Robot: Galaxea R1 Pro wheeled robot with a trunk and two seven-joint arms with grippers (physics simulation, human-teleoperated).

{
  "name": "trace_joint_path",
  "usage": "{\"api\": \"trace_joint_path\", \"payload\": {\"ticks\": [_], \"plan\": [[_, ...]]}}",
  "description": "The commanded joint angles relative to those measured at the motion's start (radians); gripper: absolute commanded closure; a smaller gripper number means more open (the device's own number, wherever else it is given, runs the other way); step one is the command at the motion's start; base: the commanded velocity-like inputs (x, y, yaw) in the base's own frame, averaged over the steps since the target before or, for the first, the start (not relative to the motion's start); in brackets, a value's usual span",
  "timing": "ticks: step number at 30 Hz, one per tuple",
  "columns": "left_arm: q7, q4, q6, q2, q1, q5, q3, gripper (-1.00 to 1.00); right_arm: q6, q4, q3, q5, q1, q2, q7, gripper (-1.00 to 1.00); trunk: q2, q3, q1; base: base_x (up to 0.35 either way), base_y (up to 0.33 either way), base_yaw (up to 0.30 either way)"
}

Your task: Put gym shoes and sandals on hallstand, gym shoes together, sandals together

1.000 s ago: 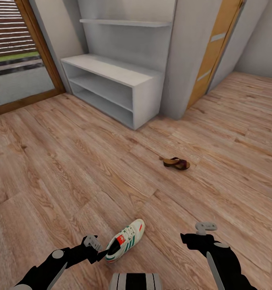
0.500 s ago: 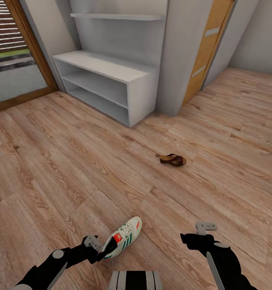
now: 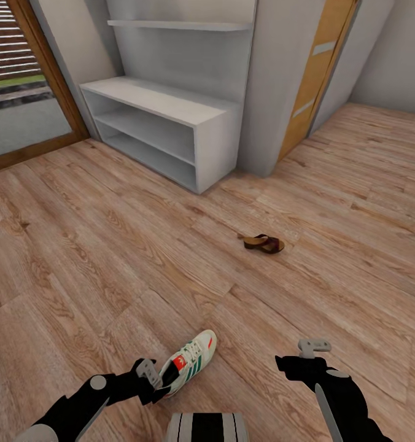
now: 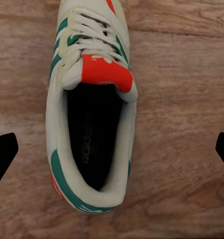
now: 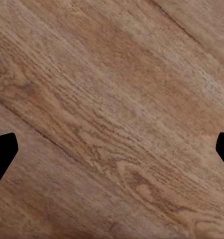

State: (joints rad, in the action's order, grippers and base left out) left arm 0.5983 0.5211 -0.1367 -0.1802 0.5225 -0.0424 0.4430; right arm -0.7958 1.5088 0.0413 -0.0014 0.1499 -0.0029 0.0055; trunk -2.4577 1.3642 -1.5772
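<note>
On the corridor floor (image 3: 109,258), gym shoe (image 4: 89,117) between spread left claw (image 4: 112,149) fingertips.

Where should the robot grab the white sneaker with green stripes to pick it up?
Probably at the heel end of the sneaker, coming straight down from above. It lies flat on the floor with its opening facing up, and the left pincer is wide open over it. One fingertip could slip inside the opening and the other outside, pinching the firm back rim.
</note>
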Motion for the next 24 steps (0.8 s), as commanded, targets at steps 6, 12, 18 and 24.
{"api": "trace_joint_path", "payload": {"ticks": [6,12,18,24], "plan": [[-0.002,0.000,-0.006,-0.001,0.006,-0.012,0.011,-1.00,-0.005,0.001,0.000,0.000,0.000,0.000,0.001,-1.00,0.000,0.001,0.000,0.000,0.000,0.000],[-0.002,0.000,-0.006,-0.001,0.007,-0.013,0.011,-1.00,-0.005,0.001,0.000,0.000,0.000,0.000,0.001,-1.00,-0.021,0.010,-0.011,0.000,0.000,0.000],[-0.001,0.000,-0.006,-0.002,0.007,-0.013,0.011,-1.00,-0.005,0.001,0.000,0.000,0.000,0.000,0.001,-1.00,-0.043,0.031,-0.024,0.000,0.000,0.000],[-0.002,0.000,-0.006,-0.002,0.007,-0.013,0.010,-1.00,-0.005,0.001,0.000,0.000,0.000,0.000,0.001,-1.00,-0.044,0.054,-0.027,0.000,0.000,0.000]]}}
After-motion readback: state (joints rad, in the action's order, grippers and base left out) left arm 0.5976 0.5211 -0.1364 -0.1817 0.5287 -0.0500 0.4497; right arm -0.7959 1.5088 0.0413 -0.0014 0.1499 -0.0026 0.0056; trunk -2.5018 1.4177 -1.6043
